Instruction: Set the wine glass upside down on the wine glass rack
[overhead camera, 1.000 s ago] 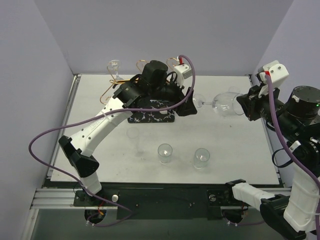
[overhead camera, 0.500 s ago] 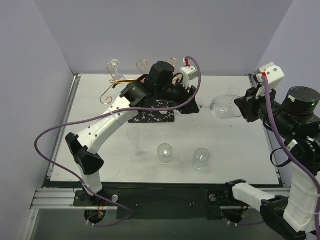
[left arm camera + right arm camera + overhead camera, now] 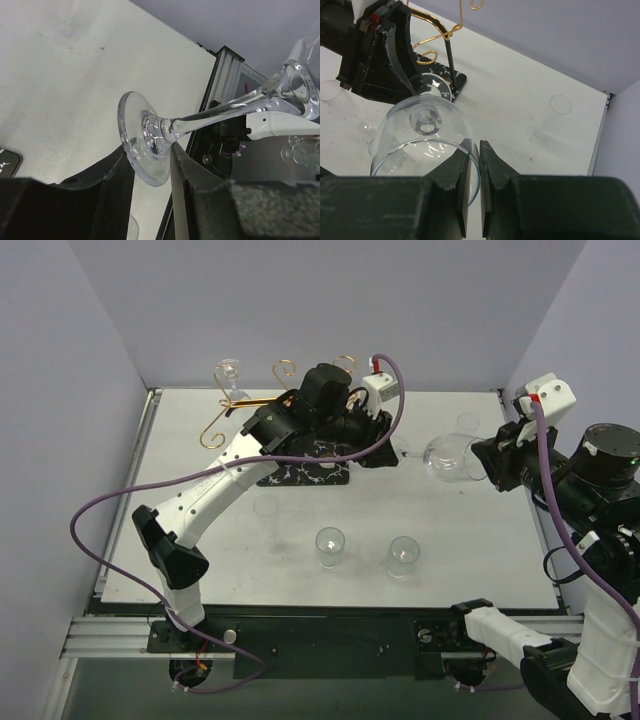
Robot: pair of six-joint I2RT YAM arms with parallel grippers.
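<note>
The clear wine glass (image 3: 447,455) hangs on its side above the table, between my two grippers. My right gripper (image 3: 483,462) is shut on the rim of its bowl (image 3: 425,130), one finger inside and one outside (image 3: 474,150). The round foot (image 3: 145,145) sits between the fingers of my left gripper (image 3: 150,165), which touch it on both sides. The stem (image 3: 215,112) runs away toward the right arm. Just left of my left gripper (image 3: 385,450) stands the wine glass rack (image 3: 300,472), gold wire on a black veined base, also in the right wrist view (image 3: 445,35).
A clear glass (image 3: 229,375) stands at the rack's far left end. Two small glasses (image 3: 330,545) (image 3: 403,555) stand on the near middle of the table, and a faint one (image 3: 265,505) lies left of them. A further glass (image 3: 467,422) is near the back right.
My left gripper's jaws have closed in from wide open onto the glass's foot. The right arm and the glass have stayed nearly in place.
</note>
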